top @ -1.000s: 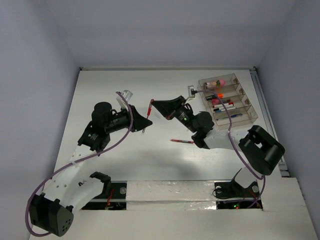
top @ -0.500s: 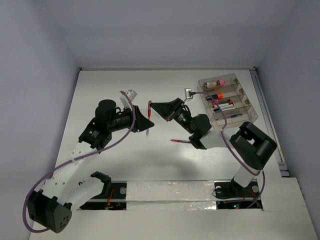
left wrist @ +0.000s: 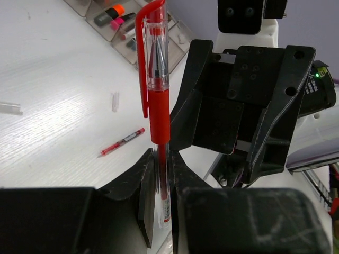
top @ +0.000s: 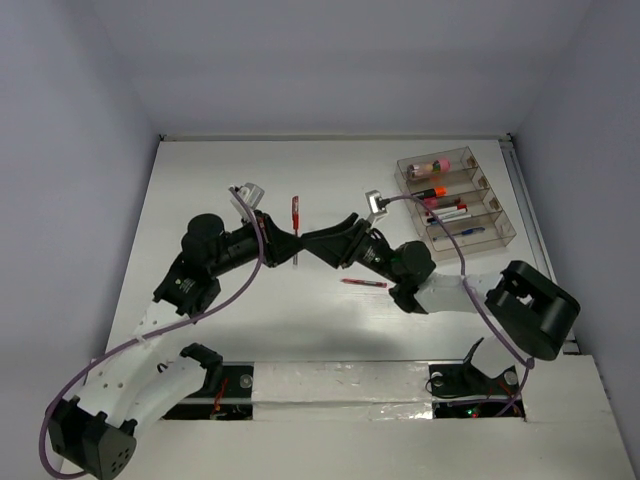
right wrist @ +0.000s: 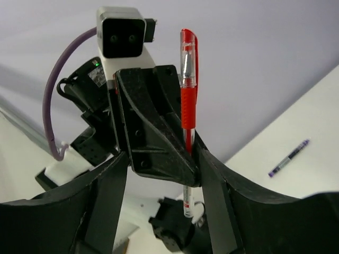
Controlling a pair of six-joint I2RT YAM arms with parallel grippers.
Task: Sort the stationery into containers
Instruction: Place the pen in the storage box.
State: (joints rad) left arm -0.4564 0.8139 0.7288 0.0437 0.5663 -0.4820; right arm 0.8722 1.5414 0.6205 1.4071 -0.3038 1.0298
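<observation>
A red pen (left wrist: 158, 106) stands upright with my left gripper (left wrist: 161, 159) shut on its clear lower barrel. In the top view this red pen (top: 295, 222) is above the table's middle, between my left gripper (top: 288, 243) and my right gripper (top: 312, 240). My right gripper (right wrist: 161, 156) is open, its jaws either side of the left gripper's fingers and the red pen (right wrist: 188, 95). The clear organiser (top: 503, 232) at the far right holds a pink cylinder (top: 432, 166), an orange-capped highlighter (top: 428, 192) and pens.
A second red pen (top: 364, 283) lies on the table below my right gripper. The right wrist view shows a blue pen (right wrist: 288, 157) lying on the white surface. A small clear piece (left wrist: 114, 100) lies near the organiser (left wrist: 90, 8).
My right gripper has opened. The left gripper keeps the red pen. Both grippers have drawn closer together at the table's middle.
</observation>
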